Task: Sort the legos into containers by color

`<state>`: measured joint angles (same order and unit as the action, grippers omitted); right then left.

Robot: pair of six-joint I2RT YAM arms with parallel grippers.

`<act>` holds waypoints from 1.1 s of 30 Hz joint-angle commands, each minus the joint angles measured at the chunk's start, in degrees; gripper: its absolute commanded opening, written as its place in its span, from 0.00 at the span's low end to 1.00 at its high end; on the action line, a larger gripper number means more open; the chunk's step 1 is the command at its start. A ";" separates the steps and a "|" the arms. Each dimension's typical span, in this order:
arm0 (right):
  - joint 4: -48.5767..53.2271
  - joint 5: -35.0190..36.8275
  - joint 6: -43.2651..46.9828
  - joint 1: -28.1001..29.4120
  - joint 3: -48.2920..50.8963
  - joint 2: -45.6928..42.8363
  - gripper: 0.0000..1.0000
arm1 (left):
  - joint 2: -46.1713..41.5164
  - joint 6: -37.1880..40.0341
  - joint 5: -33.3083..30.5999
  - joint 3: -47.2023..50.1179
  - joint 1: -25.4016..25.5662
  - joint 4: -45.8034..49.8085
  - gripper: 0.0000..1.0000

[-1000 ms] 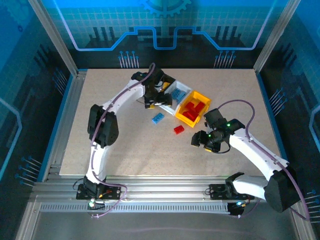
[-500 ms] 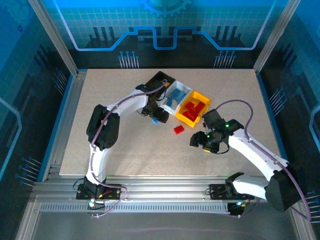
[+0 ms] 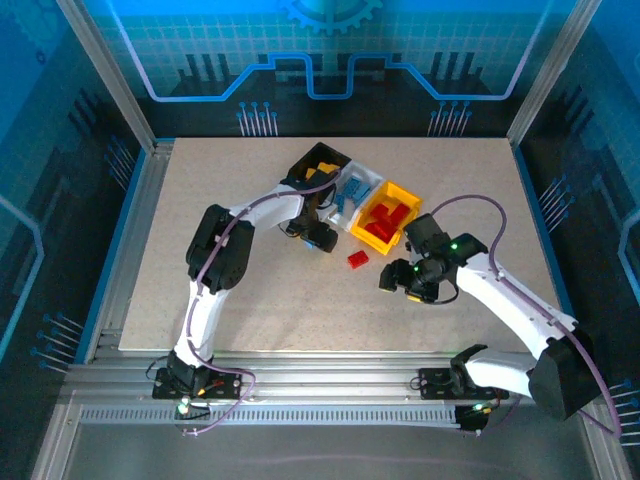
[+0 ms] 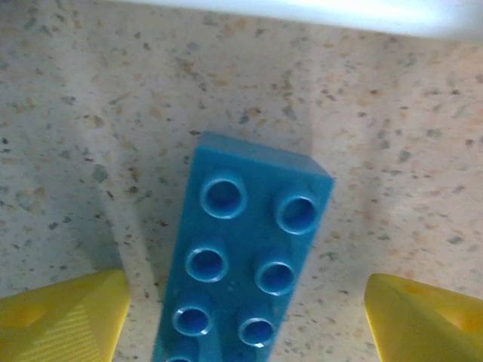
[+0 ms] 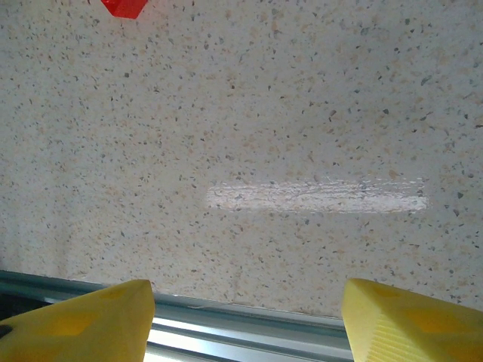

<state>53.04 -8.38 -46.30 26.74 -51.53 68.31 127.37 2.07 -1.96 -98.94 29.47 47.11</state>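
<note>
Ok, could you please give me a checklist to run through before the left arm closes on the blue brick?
1. Left gripper open: ok.
2. Blue brick lies flat on the table between its fingers: ok.
3. Fingers low enough to grip the brick's sides: cannot tell.
4. White bin holds blue bricks, so it is the target: ok.
5. Right gripper open, empty, apart from the left arm: ok.
6. Red brick sorted: not ok, it lies loose on the table.

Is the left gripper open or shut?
Open. The left gripper has its fingers apart, either side of the blue brick, not touching it.
</note>
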 commanded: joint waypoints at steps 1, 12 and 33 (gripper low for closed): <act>2.33 0.38 0.31 1.02 -2.01 1.01 0.68 | 1.77 0.87 -0.18 -1.91 -0.33 -0.81 0.79; 1.64 0.37 0.05 3.13 -5.05 5.04 0.68 | 1.72 -0.76 -0.06 0.47 -0.46 -1.63 0.49; -1.51 2.38 -3.82 5.34 -0.47 0.48 0.68 | -24.41 -19.07 17.93 29.01 -0.39 -11.41 0.39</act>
<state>51.68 -7.35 -48.05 31.20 -53.54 70.74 107.37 -10.70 7.92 -72.75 28.77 39.48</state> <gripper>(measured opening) 0.683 0.395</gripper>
